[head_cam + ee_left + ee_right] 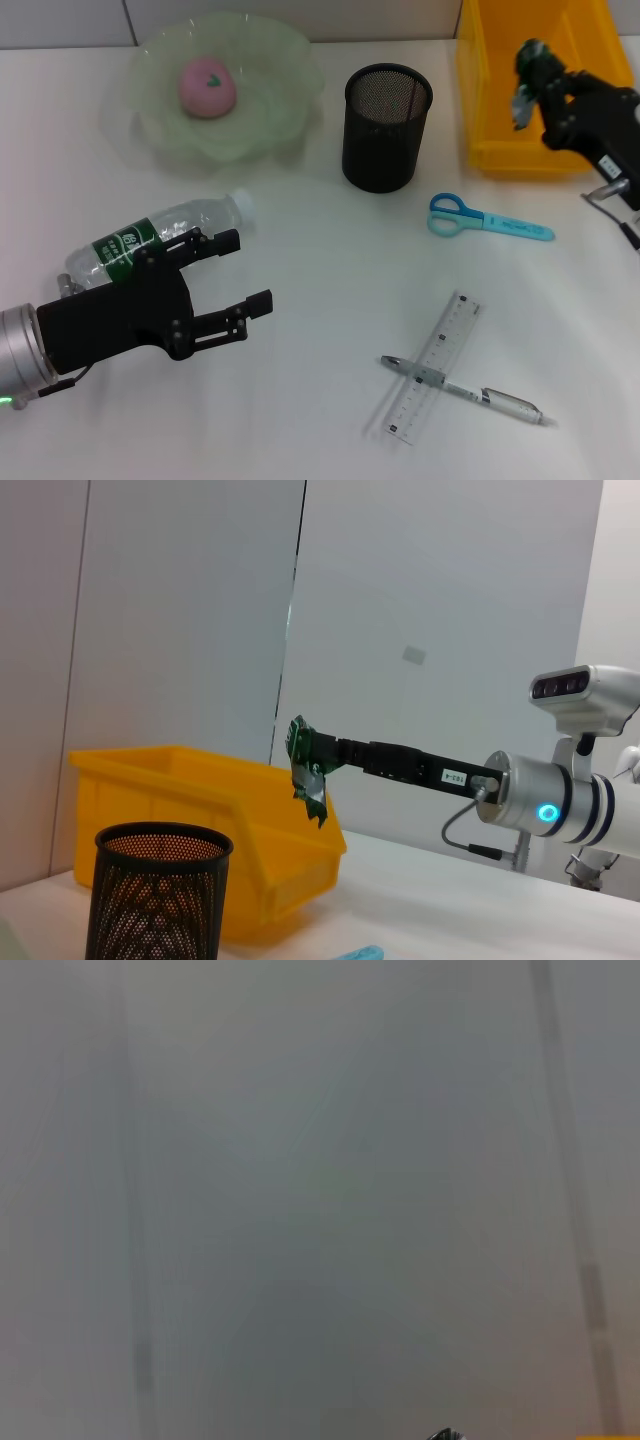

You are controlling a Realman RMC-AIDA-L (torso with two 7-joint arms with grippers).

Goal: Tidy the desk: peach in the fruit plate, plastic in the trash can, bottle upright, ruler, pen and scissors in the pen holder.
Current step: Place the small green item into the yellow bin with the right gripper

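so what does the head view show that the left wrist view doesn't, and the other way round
Only the head view shows the peach in the fruit plate, the bottle lying on its side, the scissors, the ruler with the pen across it, and the open left pincer beside the bottle.

Only the left wrist view shows the right arm's lit wrist ring.

Both show the pen holder, the yellow trash can, and the right pincer holding the plastic above it.
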